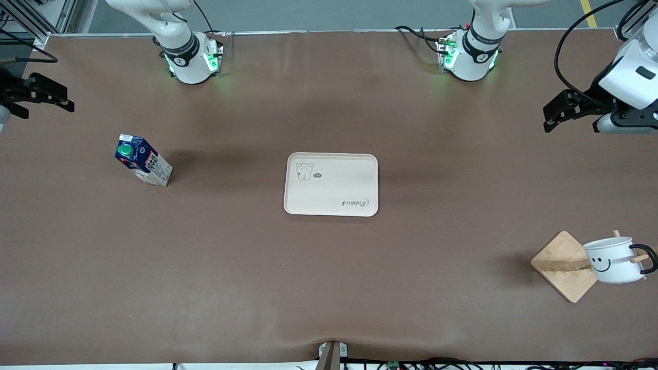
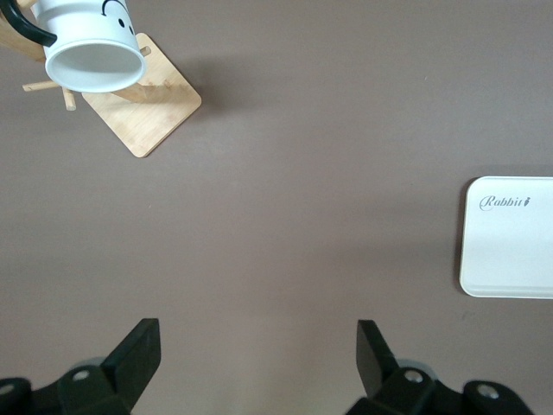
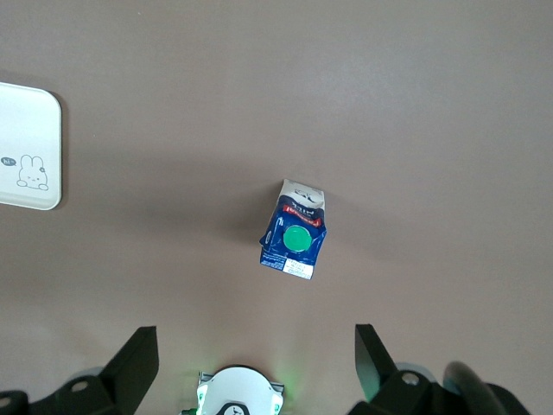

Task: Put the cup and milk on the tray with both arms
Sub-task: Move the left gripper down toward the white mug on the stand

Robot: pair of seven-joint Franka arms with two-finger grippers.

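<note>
The cream tray [image 1: 331, 185] lies flat at the middle of the table. It also shows in the left wrist view [image 2: 510, 238] and the right wrist view [image 3: 26, 147]. The milk [image 1: 143, 165] stands upright on the table toward the right arm's end [image 3: 294, 240]. The cup [image 1: 614, 259] hangs tilted on a wooden stand toward the left arm's end, nearer to the front camera than the tray [image 2: 91, 43]. My left gripper [image 1: 549, 119] is open and empty over bare table [image 2: 257, 346]. My right gripper [image 1: 66, 100] is open and empty over the table's end [image 3: 255, 350].
The stand's square wooden base [image 1: 564, 264] rests on the table beside the cup [image 2: 143, 108]. The two arm bases [image 1: 193, 59] [image 1: 469, 56] stand along the table's edge farthest from the front camera. The brown table [image 1: 329, 282] lies bare between tray, milk and cup.
</note>
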